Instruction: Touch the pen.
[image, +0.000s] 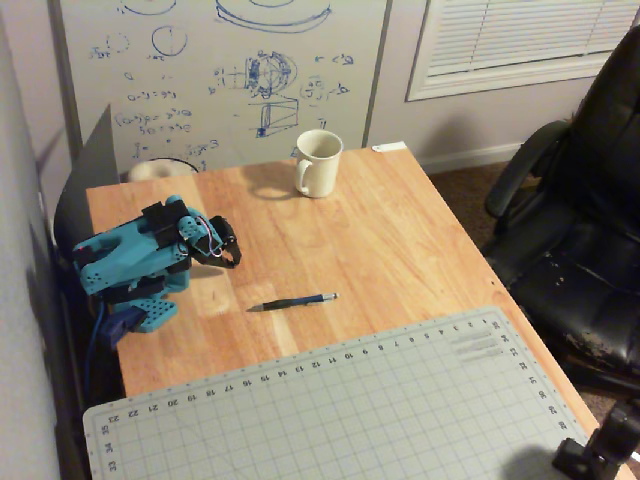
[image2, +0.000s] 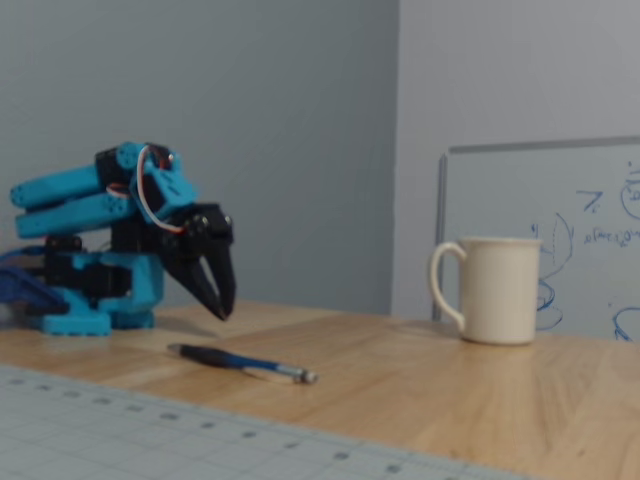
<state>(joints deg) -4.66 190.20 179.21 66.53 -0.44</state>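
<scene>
The pen (image: 293, 301) lies flat on the wooden table (image: 400, 240), dark with a bluish barrel and a silvery tip pointing right in the overhead view. It also shows in the fixed view (image2: 240, 362), just past the cutting mat. My gripper (image: 231, 255) is black, on a folded blue arm at the table's left side. In the fixed view the gripper (image2: 222, 305) points down with its jaws together, hovering just above the table. It is empty and stands apart from the pen, behind and left of it.
A cream mug (image: 319, 162) stands upright at the table's far edge, also seen in the fixed view (image2: 492, 290). A grey cutting mat (image: 340, 410) covers the near part. A whiteboard (image: 220, 70) leans behind the table. A black office chair (image: 580, 230) stands at the right.
</scene>
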